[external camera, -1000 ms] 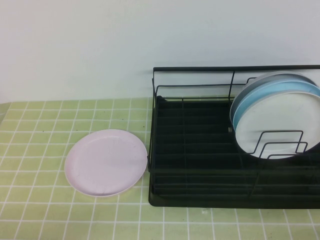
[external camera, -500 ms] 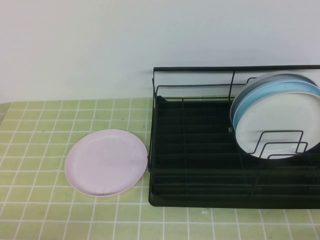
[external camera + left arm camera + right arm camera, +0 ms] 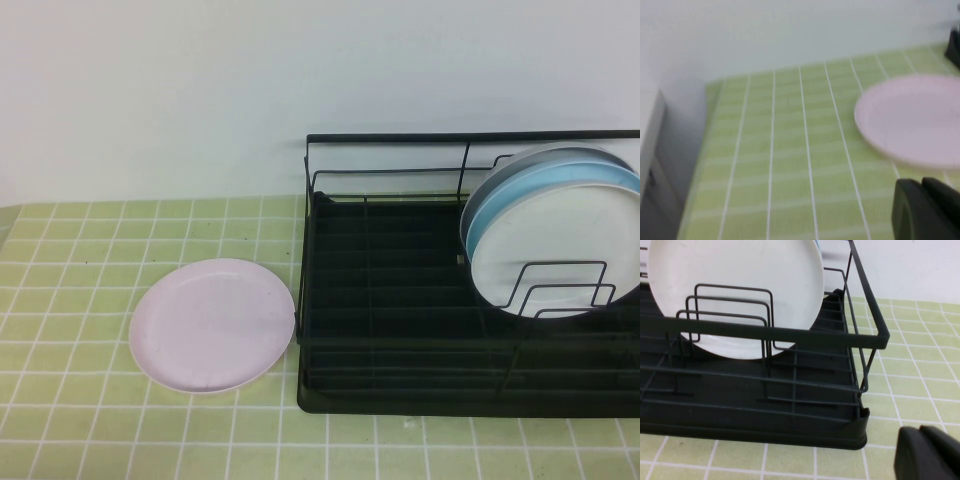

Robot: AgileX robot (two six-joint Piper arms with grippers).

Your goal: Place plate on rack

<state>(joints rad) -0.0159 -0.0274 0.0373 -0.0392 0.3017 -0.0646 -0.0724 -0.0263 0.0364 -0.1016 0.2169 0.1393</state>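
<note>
The pale pink plate (image 3: 212,325) lies flat on the green tiled table, just left of the black wire rack (image 3: 400,300). It also shows in the left wrist view (image 3: 912,117). My left gripper (image 3: 922,182) is shut and empty, well above the tiles a short way from the plate's near rim. My right gripper (image 3: 920,430) is shut and empty, beside the outer corner of the rack (image 3: 860,335). Neither gripper shows in the high view.
A white plate (image 3: 560,255) and a light blue plate (image 3: 530,180) stand upright in the rack's right half; the white plate also shows in the right wrist view (image 3: 740,270). A white wall stands behind the table. The table's left edge (image 3: 705,150) is some way left of my left gripper.
</note>
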